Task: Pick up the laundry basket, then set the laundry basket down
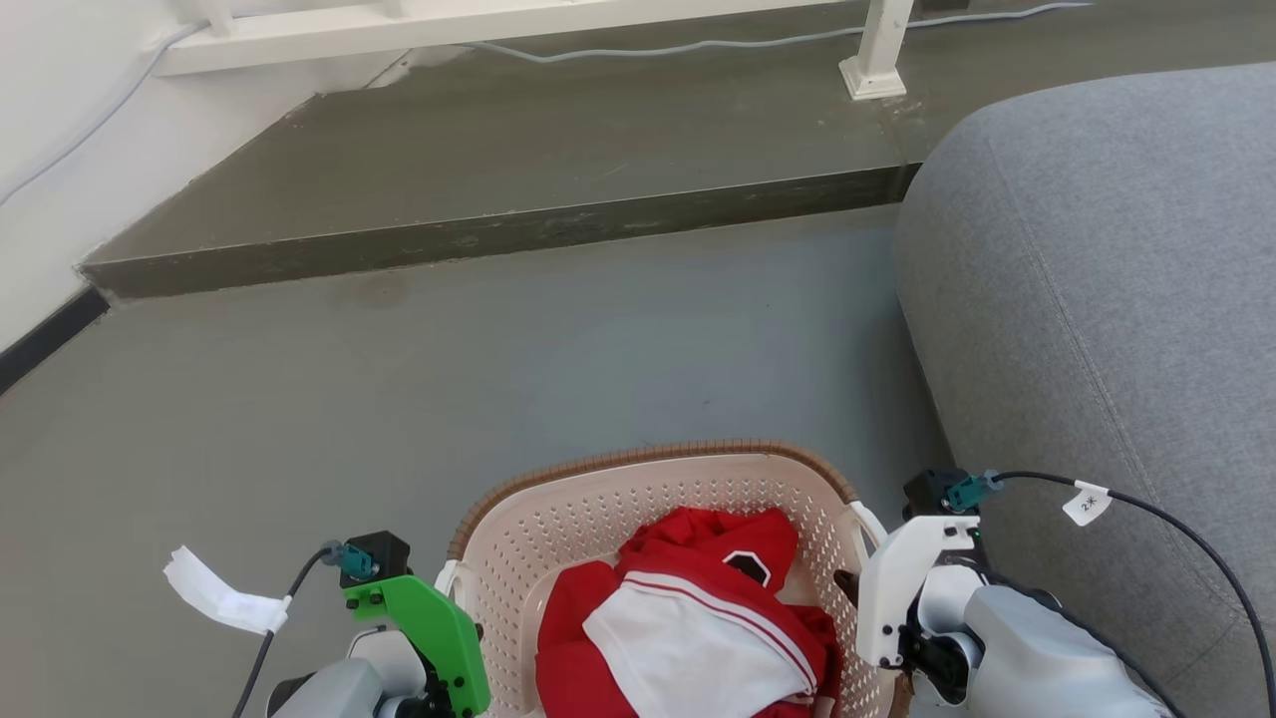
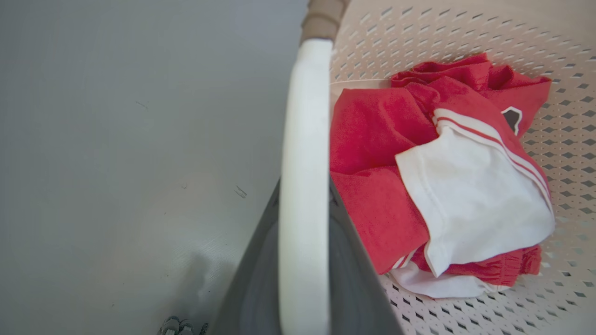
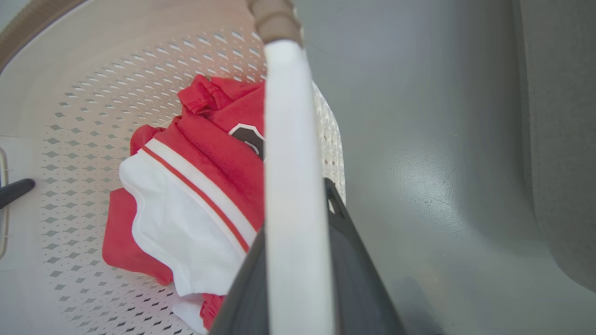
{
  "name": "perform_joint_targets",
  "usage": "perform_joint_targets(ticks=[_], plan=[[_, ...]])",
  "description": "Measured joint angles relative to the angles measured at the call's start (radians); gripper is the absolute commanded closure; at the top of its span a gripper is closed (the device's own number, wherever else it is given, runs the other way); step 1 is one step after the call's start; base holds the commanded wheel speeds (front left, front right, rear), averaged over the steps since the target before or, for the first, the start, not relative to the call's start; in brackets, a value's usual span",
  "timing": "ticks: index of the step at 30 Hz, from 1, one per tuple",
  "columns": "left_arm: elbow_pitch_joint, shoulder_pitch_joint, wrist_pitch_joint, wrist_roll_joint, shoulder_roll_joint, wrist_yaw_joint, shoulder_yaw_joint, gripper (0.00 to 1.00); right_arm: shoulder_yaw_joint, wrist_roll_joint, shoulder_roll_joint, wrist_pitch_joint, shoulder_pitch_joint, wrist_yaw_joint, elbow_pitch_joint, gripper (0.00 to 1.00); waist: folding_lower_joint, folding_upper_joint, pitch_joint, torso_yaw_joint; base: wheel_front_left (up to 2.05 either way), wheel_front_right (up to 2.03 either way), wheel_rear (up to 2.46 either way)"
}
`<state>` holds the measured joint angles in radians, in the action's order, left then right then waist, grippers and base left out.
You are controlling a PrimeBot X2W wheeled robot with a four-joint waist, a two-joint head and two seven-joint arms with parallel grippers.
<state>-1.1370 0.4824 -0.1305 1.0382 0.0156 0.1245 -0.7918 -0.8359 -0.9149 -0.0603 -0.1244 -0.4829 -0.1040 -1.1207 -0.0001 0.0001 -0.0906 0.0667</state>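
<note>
The laundry basket (image 1: 648,460) is cream with perforated walls and a brown woven-look rim, low in the middle of the head view. Red and white clothes (image 1: 688,618) lie inside it. My left gripper (image 1: 451,646) is at its left side and my right gripper (image 1: 869,598) at its right side. In the left wrist view my left gripper (image 2: 305,265) is shut on a white side handle (image 2: 305,139), one dark finger on each side of it. In the right wrist view my right gripper (image 3: 298,265) clamps the other white handle (image 3: 286,121) the same way. I cannot tell whether the basket touches the floor.
A grey sofa (image 1: 1097,299) stands close on the right of the basket. Ahead, a raised step (image 1: 498,239) crosses the grey floor (image 1: 399,399), with a white post (image 1: 877,60) and a cable on it. A white wall (image 1: 60,150) runs along the left.
</note>
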Motion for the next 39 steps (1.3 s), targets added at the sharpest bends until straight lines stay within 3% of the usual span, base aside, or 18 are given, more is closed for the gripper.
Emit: perform_joint_targets(ticks=[20,39], plan=[[-0.004,0.011,0.019,0.006,0.000,0.000,-0.012,1.00,-0.016,-0.023,-0.001,0.010,-0.015,0.000,0.000,1.00,0.0000,0.0000,-0.039,0.008,0.00,0.00,0.00],[0.035,0.130,0.126,0.000,0.024,0.000,-0.012,1.00,0.005,-0.027,-0.002,0.143,-0.129,0.000,0.000,1.00,0.0001,0.0000,-0.213,-0.003,0.00,0.00,0.00]])
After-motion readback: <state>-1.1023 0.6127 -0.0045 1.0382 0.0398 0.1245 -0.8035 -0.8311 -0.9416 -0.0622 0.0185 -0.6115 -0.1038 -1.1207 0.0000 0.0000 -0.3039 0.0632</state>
